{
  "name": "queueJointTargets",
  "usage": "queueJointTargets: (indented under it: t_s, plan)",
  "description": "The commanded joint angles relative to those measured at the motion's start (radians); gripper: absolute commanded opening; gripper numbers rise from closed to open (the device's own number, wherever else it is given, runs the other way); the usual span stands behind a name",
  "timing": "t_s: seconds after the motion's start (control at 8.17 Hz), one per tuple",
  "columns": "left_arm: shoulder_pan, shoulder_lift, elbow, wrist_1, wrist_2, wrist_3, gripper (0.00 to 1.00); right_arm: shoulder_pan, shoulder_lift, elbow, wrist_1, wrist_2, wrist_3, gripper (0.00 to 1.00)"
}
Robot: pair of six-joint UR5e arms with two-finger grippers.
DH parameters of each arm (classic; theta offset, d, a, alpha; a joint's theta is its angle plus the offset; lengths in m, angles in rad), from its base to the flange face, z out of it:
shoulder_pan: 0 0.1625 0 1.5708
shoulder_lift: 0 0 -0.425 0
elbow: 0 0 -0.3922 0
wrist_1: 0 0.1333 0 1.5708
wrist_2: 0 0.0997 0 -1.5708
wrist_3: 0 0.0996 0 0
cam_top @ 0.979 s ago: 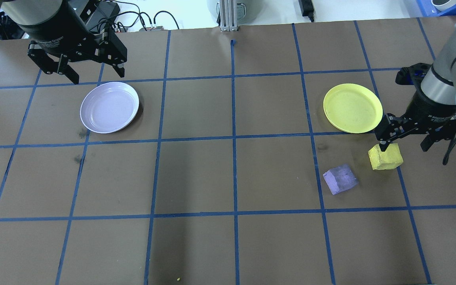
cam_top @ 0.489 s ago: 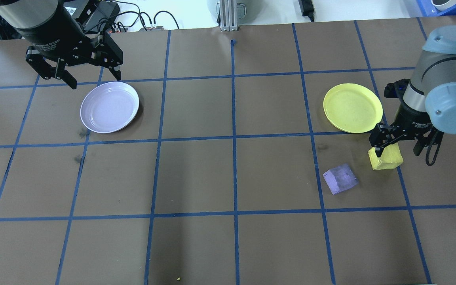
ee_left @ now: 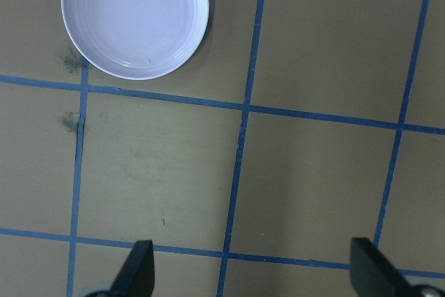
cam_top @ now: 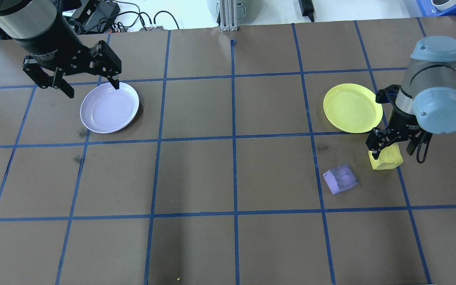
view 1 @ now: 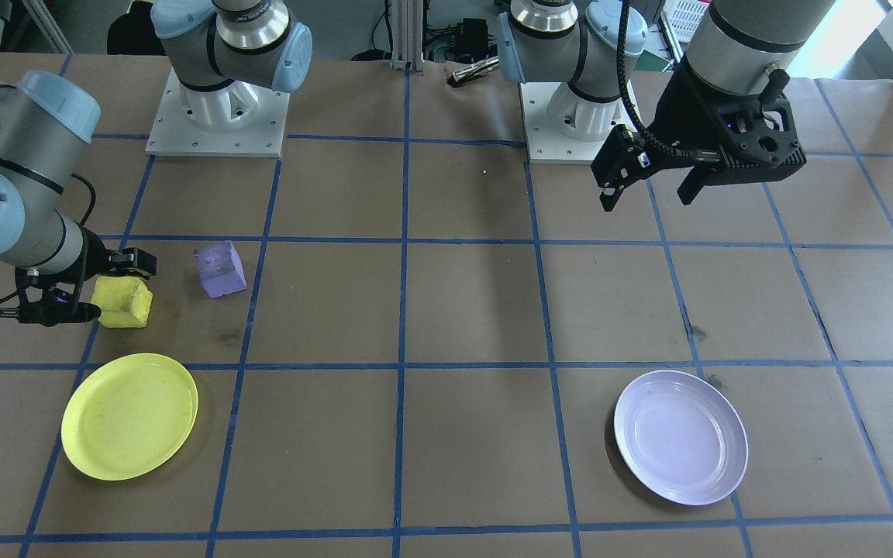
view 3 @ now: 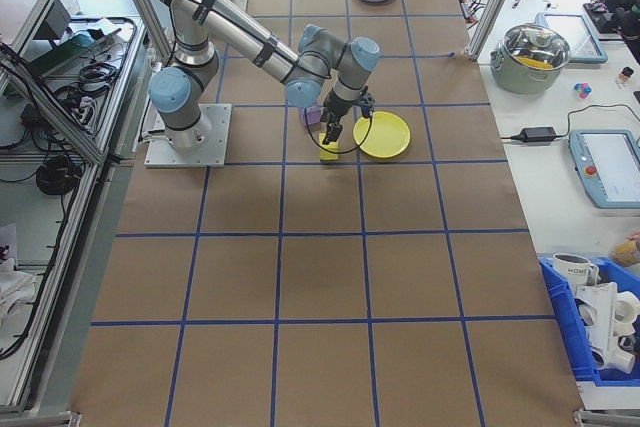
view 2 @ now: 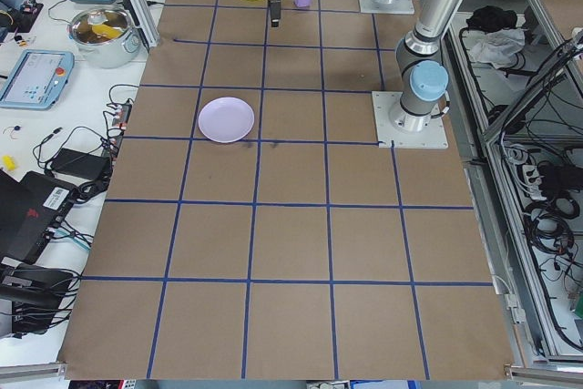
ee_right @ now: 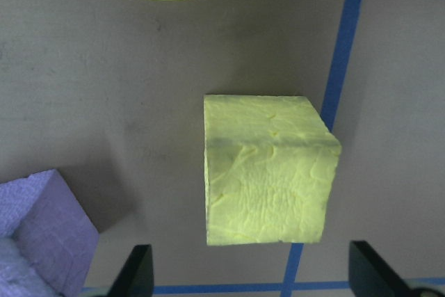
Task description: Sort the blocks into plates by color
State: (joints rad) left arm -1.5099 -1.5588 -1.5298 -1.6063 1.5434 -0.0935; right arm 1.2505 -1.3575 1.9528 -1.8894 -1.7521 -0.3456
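While my right gripper (cam_top: 392, 147) hovers above the rough yellow foam cube (cam_top: 386, 157), jaws open, my left gripper (cam_top: 89, 84) hovers spread beside the round lavender plastic plate (cam_top: 109, 107).

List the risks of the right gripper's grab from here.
The right gripper is open over the yellow block, which sits skewed below its fingers; closing could twist or squeeze the rough block out. The purple block lies close by, so a finger might nudge it. The yellow plate is also near and could get bumped on lifting.
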Motion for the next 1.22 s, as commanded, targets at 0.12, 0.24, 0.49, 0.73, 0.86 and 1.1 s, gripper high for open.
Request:
queueJointTargets:
  t_s: [0.12, 0.24, 0.49, 0.73, 0.86, 1.1]
  plan:
    - [0.002, 0.008, -0.009, -0.004, 0.023, -0.022, 1.00, 0.000, 0.077, 0.000, -0.047, -0.007, -0.079, 1.00]
    - [0.002, 0.005, -0.009, -0.001, 0.024, -0.020, 1.00, 0.000, 0.077, 0.000, -0.047, -0.007, -0.079, 1.00]
    - [0.004, 0.005, -0.009, -0.001, 0.017, -0.019, 1.00, -0.003, 0.104, 0.000, -0.056, -0.007, -0.084, 1.00]
    - [0.005, 0.008, -0.010, -0.021, 0.026, 0.001, 1.00, -0.022, 0.121, -0.003, -0.097, -0.006, -0.139, 0.30]
    - [0.004, 0.009, -0.010, -0.029, 0.029, 0.001, 1.00, -0.022, 0.123, -0.005, -0.097, -0.006, -0.142, 0.10]
    - [0.005, 0.009, -0.010, -0.024, 0.030, 0.001, 1.00, -0.022, 0.112, -0.032, -0.085, -0.006, -0.162, 0.00]
